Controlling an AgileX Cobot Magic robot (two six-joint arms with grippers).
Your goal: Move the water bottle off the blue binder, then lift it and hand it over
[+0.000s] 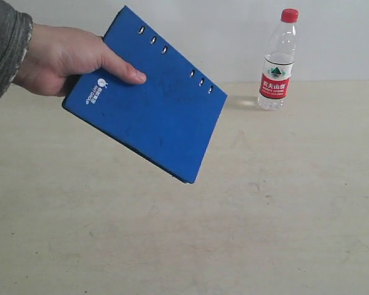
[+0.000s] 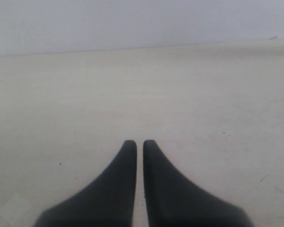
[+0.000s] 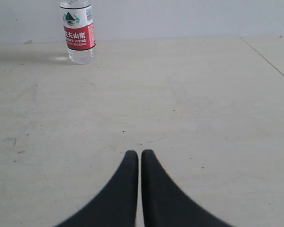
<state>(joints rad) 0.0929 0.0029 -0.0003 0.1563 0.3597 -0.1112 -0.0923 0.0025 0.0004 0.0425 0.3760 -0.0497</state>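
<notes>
A person's hand (image 1: 58,58) holds the blue binder (image 1: 154,104) tilted above the table on the left of the exterior view. The water bottle (image 1: 278,61) stands upright on the table at the back right, apart from the binder; it also shows far off in the right wrist view (image 3: 78,33). My left gripper (image 2: 139,142) is shut with nothing in it, over bare table. My right gripper (image 3: 139,152) is also shut and holds nothing, well short of the bottle. Neither gripper appears in the exterior view.
The beige table (image 1: 264,215) runs back to a white wall (image 1: 234,31). A grey sleeve (image 1: 3,43) enters at the upper left. A seam or edge line (image 3: 270,59) crosses the table in the right wrist view.
</notes>
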